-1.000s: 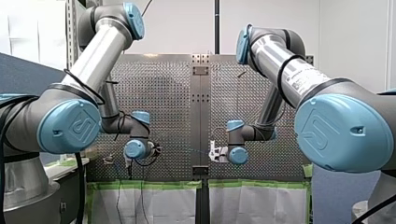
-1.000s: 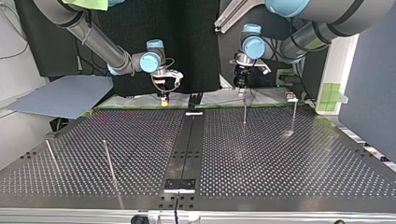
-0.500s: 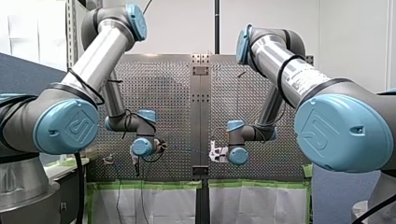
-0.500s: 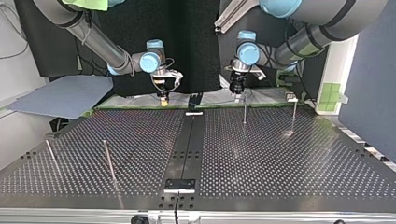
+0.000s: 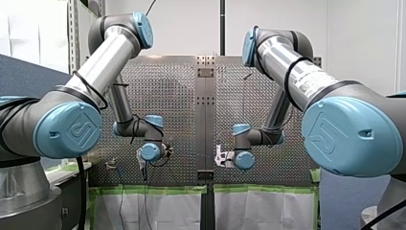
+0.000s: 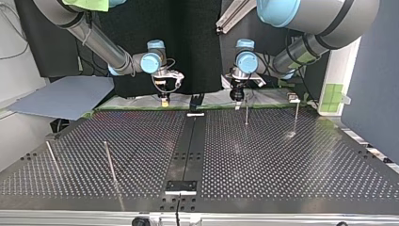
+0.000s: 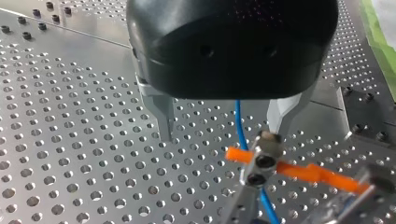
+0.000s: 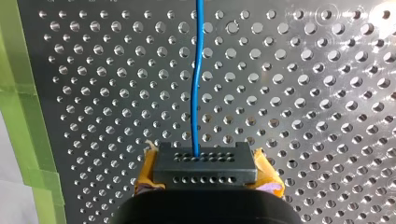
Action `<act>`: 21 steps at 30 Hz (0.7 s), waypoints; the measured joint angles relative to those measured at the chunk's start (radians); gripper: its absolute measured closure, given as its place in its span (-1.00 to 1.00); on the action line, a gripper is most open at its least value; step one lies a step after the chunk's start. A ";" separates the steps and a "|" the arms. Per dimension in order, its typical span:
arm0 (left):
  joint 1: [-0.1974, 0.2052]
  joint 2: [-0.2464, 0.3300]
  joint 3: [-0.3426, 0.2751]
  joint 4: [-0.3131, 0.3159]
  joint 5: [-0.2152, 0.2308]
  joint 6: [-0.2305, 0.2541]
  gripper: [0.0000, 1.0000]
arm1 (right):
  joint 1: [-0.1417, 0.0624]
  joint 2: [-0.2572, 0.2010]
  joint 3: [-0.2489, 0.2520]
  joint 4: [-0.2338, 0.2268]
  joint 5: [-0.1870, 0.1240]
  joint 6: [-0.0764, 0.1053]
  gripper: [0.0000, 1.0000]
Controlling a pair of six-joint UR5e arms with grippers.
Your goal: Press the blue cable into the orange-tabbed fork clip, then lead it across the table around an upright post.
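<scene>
**A:** Where is the blue cable (image 8: pixel 196 93)?

**B:** One end is in my right gripper (image 8: pixel 203 161). In the right wrist view it comes out of the black perforated block (image 8: pixel 205 169) between the yellow pads (image 8: pixel 267 176). From there it runs straight ahead over the holes of the bench (image 8: pixel 303 93). That pincer is closed on it.

**A:** And further along?

**B:** In the left wrist view the cable passes down between the two metal fingers (image 7: pixel 161 116) of my left gripper (image 7: pixel 220 135). It reaches the orange-tabbed fork clip (image 7: pixel 261 158), goes behind its metal head and shows again below. I cannot tell whether it is seated in the fork.

**A:** Is the left pincer gripping it?

**B:** No. The fingers stand wide, one on each side of the cable, and neither touches it. One fingertip is just above the clip's head.

**A:** Where on the bench is this?

**B:** At the edge on the arms' side, which is bordered with green tape (image 8: pixel 28 116). In the top view both grippers hang over that edge. My right is at the view's left and my left at its right, either side of the dark centre strip (image 6: pixel 188 146).

**A:** And the posts?

**B:** An upright post (image 6: pixel 246 113) stands just inside that edge, near my left gripper. A second post (image 6: pixel 296 115) stands further towards the corner at the view's right.
</scene>
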 joint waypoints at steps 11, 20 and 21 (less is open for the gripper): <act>0.001 -0.002 0.008 -0.004 0.014 -0.011 -1.00 | -0.002 0.003 0.000 -0.003 -0.009 0.000 1.00; 0.001 -0.001 0.015 -0.015 0.013 -0.015 -1.00 | -0.002 0.005 0.000 -0.003 -0.009 0.000 1.00; 0.000 -0.002 0.015 -0.016 0.013 -0.015 -1.00 | -0.002 0.005 0.000 -0.003 -0.009 0.000 1.00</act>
